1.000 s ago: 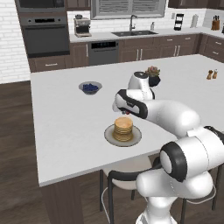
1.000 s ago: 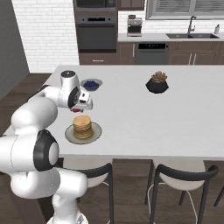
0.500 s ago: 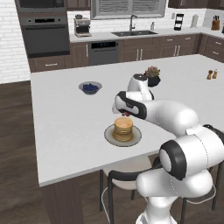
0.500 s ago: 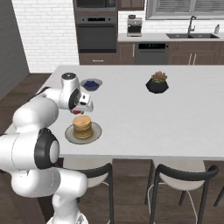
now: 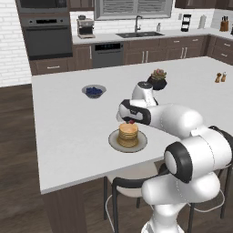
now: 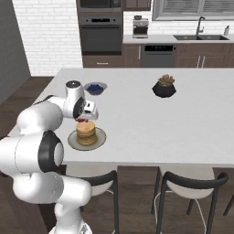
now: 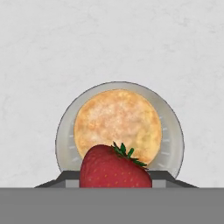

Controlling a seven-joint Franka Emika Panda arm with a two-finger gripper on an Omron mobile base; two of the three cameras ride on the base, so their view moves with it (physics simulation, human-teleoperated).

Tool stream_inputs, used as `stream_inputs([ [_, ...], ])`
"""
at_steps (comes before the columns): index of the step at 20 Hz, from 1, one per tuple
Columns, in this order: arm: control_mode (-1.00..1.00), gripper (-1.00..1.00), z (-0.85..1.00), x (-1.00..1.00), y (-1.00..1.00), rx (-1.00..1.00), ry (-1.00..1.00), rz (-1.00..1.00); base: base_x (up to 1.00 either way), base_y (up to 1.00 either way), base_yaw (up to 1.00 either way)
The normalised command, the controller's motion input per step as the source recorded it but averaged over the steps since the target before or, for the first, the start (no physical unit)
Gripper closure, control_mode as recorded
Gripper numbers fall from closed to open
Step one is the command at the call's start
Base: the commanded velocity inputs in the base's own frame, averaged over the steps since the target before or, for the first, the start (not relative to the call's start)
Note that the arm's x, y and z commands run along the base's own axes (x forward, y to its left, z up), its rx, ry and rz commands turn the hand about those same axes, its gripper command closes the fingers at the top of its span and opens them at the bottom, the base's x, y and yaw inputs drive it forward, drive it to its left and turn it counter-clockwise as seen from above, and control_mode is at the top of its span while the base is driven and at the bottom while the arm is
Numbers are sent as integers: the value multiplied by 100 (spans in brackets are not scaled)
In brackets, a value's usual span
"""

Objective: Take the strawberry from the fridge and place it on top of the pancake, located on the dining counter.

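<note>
The small bright red strawberry [image 7: 115, 168] with green leaves sits between the jaws, directly above the stack of round golden-brown pancakes [image 7: 117, 125]. That stack rests centred on a round grey plate [image 7: 173, 135], just below the jaws, on the large white flat-topped bench [image 5: 68, 123], near its front edge.

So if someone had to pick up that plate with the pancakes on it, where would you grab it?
Probably by the rim of the grey plate, from the side and low. The pancake stack covers the middle, leaving only a narrow bare ring, and the plate lies flat on the dining counter. The gripper already holds the strawberry above it.
</note>
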Motion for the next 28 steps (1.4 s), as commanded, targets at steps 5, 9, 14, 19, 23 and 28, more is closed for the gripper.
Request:
stream_inputs([
  [5, -100, 100, -14, 34, 0, 0, 1, 0, 0, 0, 0],
  [9, -100, 100, -6, 11, 0, 0, 3, 0, 0, 0, 0],
  [14, -100, 100, -6, 0, 0, 0, 2, 0, 0, 0, 0],
  [19, -100, 100, -8, 0, 0, 0, 0, 0, 0, 0, 0],
  [23, -100, 100, -11, 0, 0, 0, 1, 0, 0, 0, 0],
  [28, -100, 100, -11, 0, 2, 0, 2, 0, 0, 0, 0],
])
